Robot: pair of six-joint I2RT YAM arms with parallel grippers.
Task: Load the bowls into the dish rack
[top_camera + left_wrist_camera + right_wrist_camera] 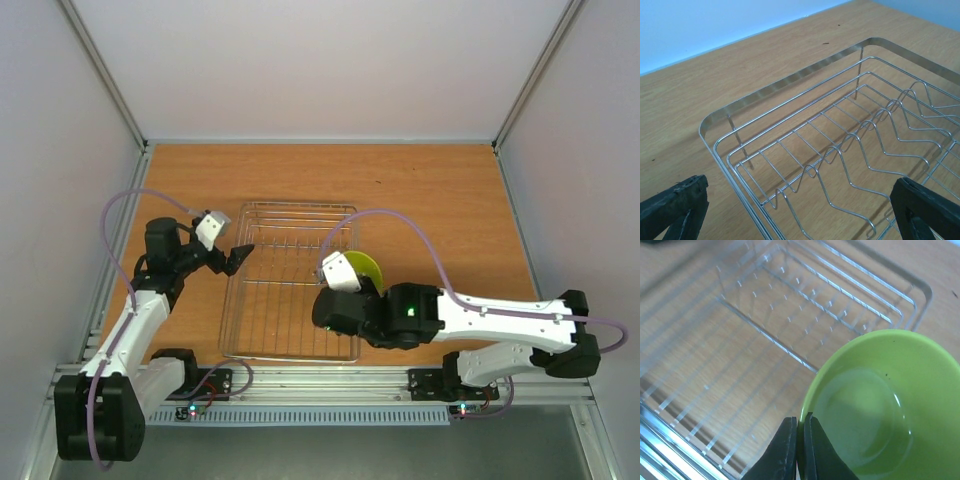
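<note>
One yellow-green bowl [362, 268] hangs in the right gripper [800, 440]. From above we see it tipped up on edge over the right side of the dish rack [300, 207], about halfway along that side. In the right wrist view the bowl shows us its glossy hollow. The two black fingers [785, 452] are pinched onto its rim, one on the outer wall and one on the inner, with nothing but the bowl's wall between them. The wires behind the bowl are blurred in that view, so we cannot tell whether its lower edge touches the rack or hangs just clear of it.

The rack stands on the wooden table [430, 200], a little left of the middle, with its long sides running away from the arm bases. Its floor is a wire grid and rows of zigzag dividers rise from it, which we see sharply in the left wrist view.

The left gripper [240, 258] hovers just beside the left side of the rack, towards the far corner, and points at it. Its fingers are spread wide with nothing between them, and they are apart from the wire. A lilac cable [400, 222] arches over the right arm above the rack's far right part
</note>
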